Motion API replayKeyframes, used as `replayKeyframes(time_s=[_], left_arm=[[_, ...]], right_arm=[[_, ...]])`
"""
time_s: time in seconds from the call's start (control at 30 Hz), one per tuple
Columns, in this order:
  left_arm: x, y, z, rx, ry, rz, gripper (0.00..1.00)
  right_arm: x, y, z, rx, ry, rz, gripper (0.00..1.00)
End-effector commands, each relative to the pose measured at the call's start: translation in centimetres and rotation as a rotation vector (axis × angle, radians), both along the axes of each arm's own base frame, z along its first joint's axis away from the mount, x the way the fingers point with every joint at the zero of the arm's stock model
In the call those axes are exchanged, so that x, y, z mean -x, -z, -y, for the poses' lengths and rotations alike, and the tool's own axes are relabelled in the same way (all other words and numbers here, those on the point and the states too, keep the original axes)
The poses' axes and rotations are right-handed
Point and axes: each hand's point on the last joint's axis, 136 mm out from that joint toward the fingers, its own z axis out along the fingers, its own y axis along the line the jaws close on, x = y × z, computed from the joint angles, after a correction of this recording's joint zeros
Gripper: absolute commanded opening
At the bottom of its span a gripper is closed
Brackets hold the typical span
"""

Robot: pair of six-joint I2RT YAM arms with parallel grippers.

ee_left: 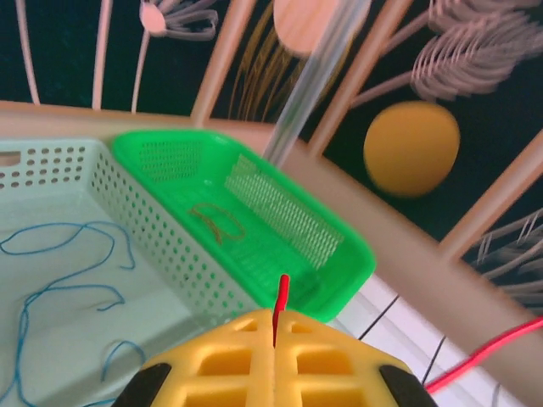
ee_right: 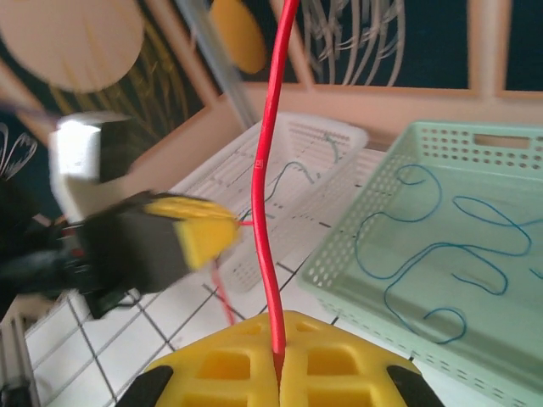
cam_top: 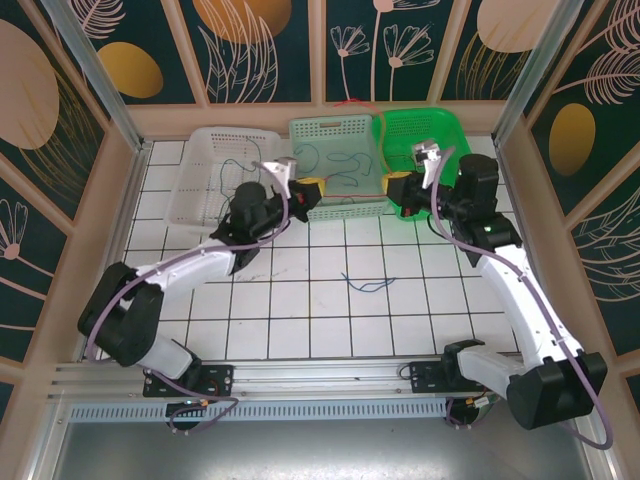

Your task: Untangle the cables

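Beyond the grippers sit a white basket (cam_top: pixel 185 195), a mint basket (cam_top: pixel 330 125) holding sorted blue cables (cam_top: pixel 345 165), and a green basket (cam_top: pixel 445 125). Left gripper (cam_top: pixel 310 187) and right gripper (cam_top: pixel 398 186) both clamp the red cable (ee_right: pixel 265 212). Behind them, one blue strand (cam_top: pixel 365 285) lies unsorted.

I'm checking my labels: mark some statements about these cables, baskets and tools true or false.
The right tool is shut on the red cable. True.
The left tool is open and empty. False: it is shut on a red cable end.
Blue cables lie in the mint basket. True.
The bright green basket stands left of the white basket. False: it stands to its right.
A blue cable lies on the table. True.
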Motion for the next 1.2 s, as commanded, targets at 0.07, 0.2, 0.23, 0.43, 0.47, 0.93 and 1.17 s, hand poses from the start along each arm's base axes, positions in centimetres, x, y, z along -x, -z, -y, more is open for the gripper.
replayKeyframes(time_s=[0.07, 0.2, 0.23, 0.43, 0.47, 0.93, 1.17], left_arm=[[-1.5, -1.8, -7.6, 0.409, -0.305, -0.071, 0.00], [-1.5, -1.3, -6.8, 0.524, -0.240, -0.136, 0.00], [-1.6, -1.1, -6.2, 0.526, -0.215, -0.152, 0.00], [-1.6, 0.6, -5.0, 0.541, -0.151, -0.220, 0.02], [-1.5, 0.9, -5.0, 0.540, -0.152, -0.224, 0.02], [-1.4, 1.5, -6.6, 0.320, -0.271, -0.173, 0.58], [-0.6, 3.1, -6.9, 0.168, -0.280, -0.169, 0.71]], right_arm=[[-3.2, -3.5, 5.1, -0.222, 0.281, 0.093, 0.00], [-3.7, -3.8, 5.7, -0.370, 0.311, 0.085, 0.00], [-3.7, -4.0, 5.8, -0.398, 0.320, 0.086, 0.00], [-4.6, -4.8, 9.3, -0.477, 0.462, 0.093, 0.00], [-4.7, -4.8, 9.8, -0.489, 0.466, 0.088, 0.00], [-12.2, -0.5, 12.7, -0.129, 0.464, -0.100, 0.00], [-17.5, 7.9, 13.5, 0.026, 0.308, -0.355, 0.00]])
